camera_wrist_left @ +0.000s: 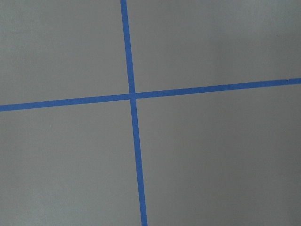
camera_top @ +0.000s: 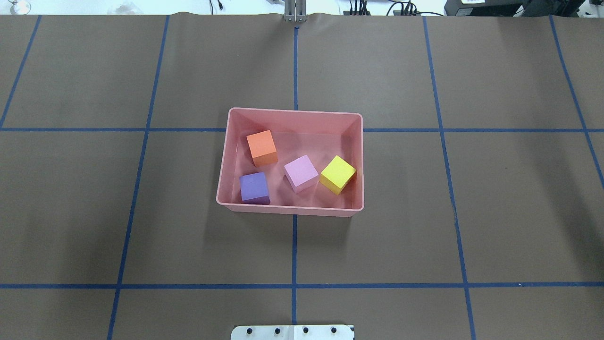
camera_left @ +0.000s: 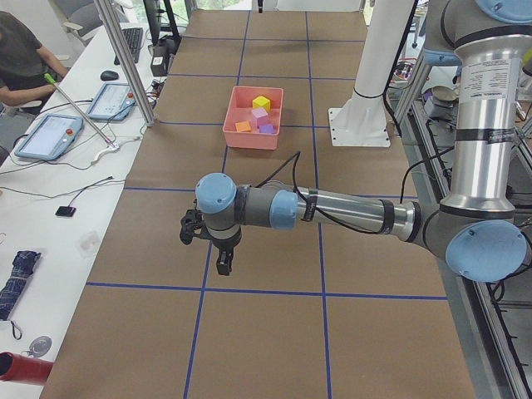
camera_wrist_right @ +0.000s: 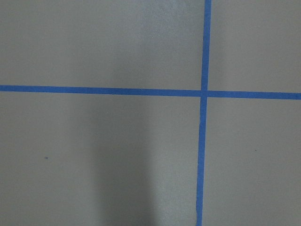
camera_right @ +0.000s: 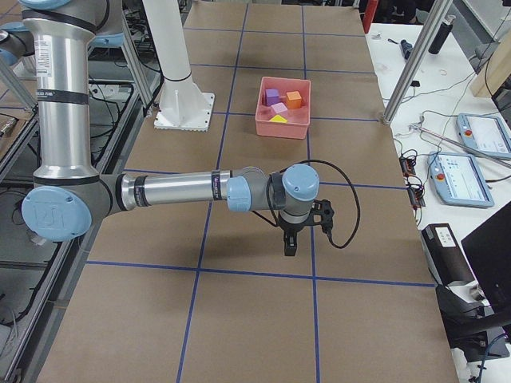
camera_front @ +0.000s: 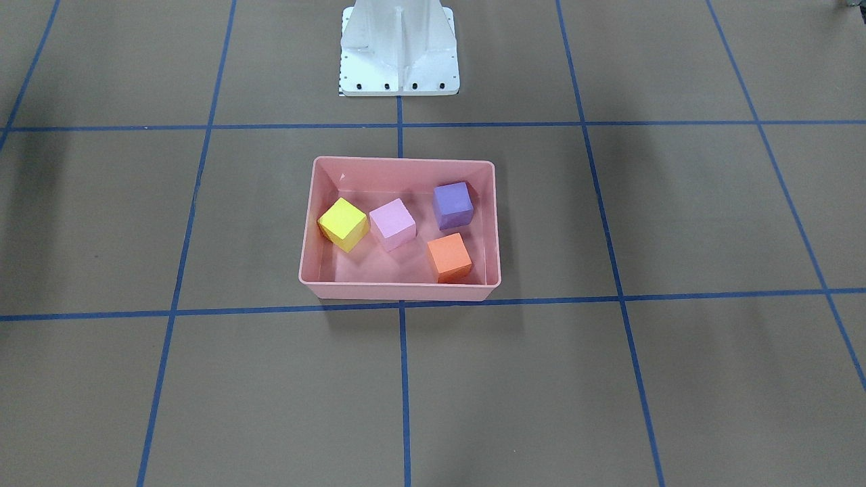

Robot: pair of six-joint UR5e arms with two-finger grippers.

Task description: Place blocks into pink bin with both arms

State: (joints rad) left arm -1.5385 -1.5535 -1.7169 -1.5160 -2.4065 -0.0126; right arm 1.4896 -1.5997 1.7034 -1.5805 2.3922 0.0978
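The pink bin (camera_front: 399,292) (camera_top: 288,208) stands at the table's middle. In it lie the yellow block (camera_front: 343,224) (camera_top: 337,174), the light pink block (camera_front: 392,224) (camera_top: 301,173), the purple block (camera_front: 452,205) (camera_top: 254,187) and the orange block (camera_front: 449,256) (camera_top: 262,147), all apart from each other. My left gripper (camera_left: 223,264) shows only in the exterior left view, hanging over bare paper far from the bin (camera_left: 249,140). My right gripper (camera_right: 289,246) shows in the exterior right view and at the top edge of the exterior left view, also far from the bin (camera_right: 281,128). I cannot tell whether either is open or shut. Nothing shows in them.
The white pedestal base (camera_front: 399,51) (camera_top: 292,332) stands behind the bin on the robot's side. Both wrist views show only brown paper with crossing blue tape lines (camera_wrist_left: 131,95) (camera_wrist_right: 204,92). A side table with tablets (camera_left: 50,137) (camera_right: 471,171) and a seated person (camera_left: 21,58) lie beyond the far edge.
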